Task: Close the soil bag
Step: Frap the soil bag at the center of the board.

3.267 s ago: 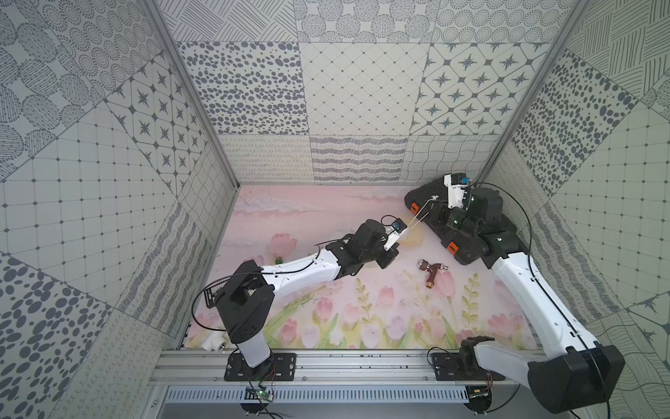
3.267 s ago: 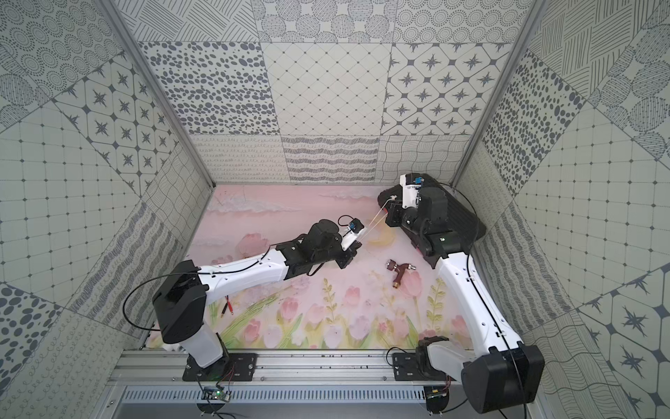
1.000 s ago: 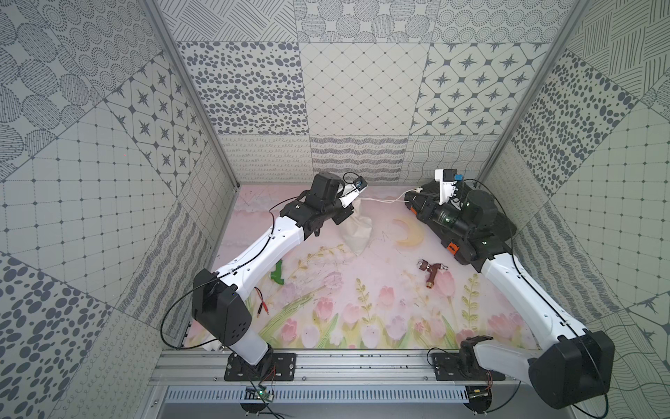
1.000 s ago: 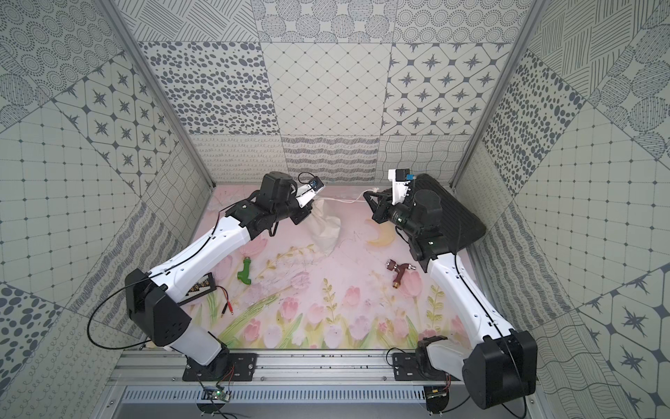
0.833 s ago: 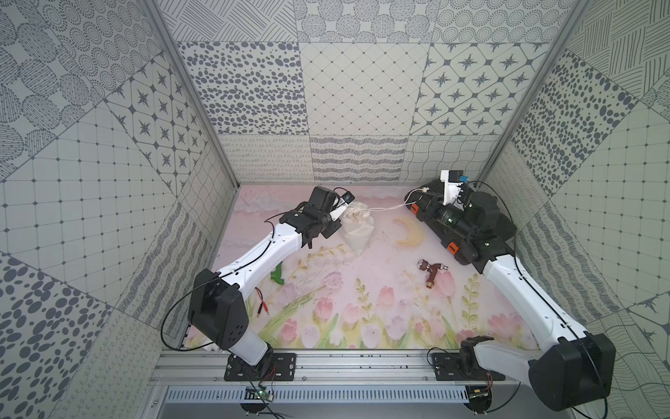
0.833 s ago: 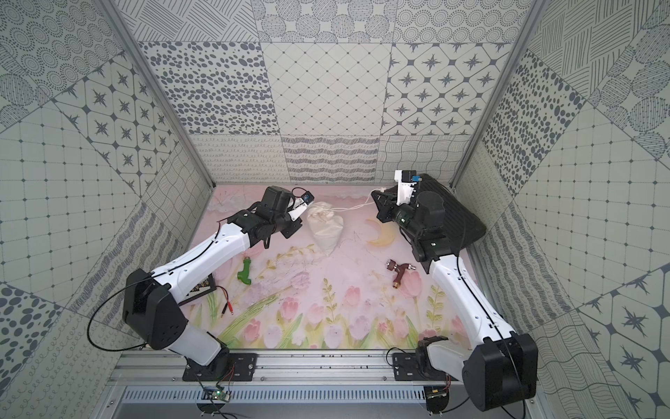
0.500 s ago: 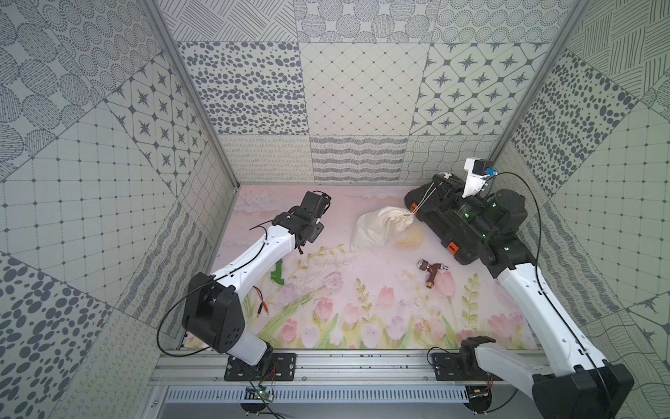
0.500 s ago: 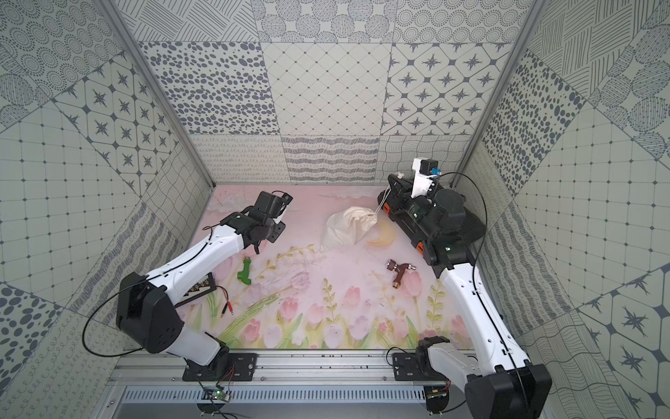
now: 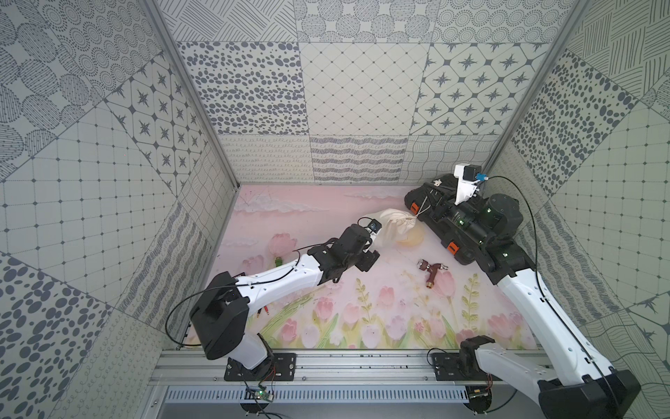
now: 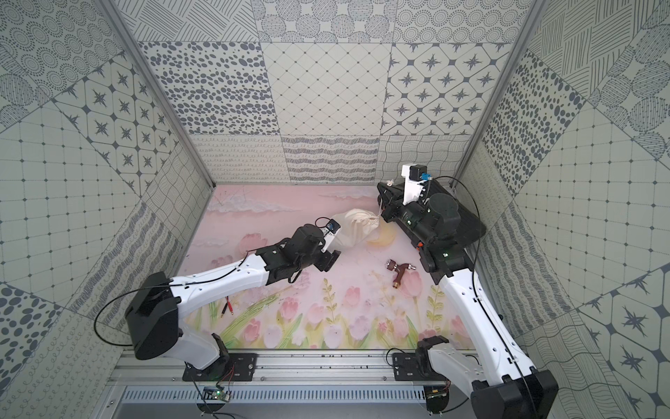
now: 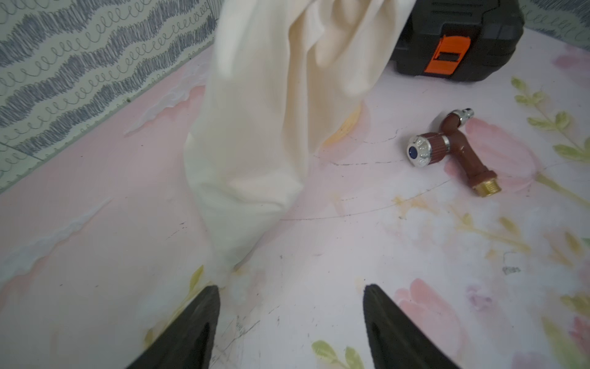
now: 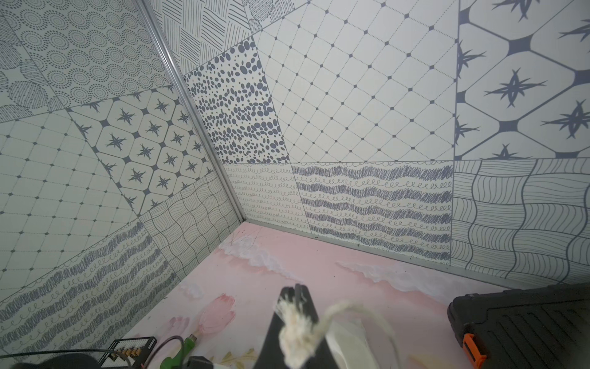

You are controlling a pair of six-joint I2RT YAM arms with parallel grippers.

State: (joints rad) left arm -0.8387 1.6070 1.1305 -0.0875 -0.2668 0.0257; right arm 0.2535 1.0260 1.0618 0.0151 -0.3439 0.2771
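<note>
One cord (image 12: pixel 297 332) pulled taut
Pinched shut on it, the right hand (image 12: pixel 295 293) cinches the neck of the soil bag (image 9: pixel 394 228); the left hand (image 11: pixel 290 287) gapes empty just short of the cloth.

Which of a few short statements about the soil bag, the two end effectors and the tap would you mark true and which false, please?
1. The left end effector is shut on the soil bag. False: its jaws stand open with nothing between them.
2. The right end effector is shut on the bag's cord. True.
3. The brown tap lies inside the black case. False: it lies on the mat, apart from the case.
4. The neck of the bag is gathered tight. True.
</note>
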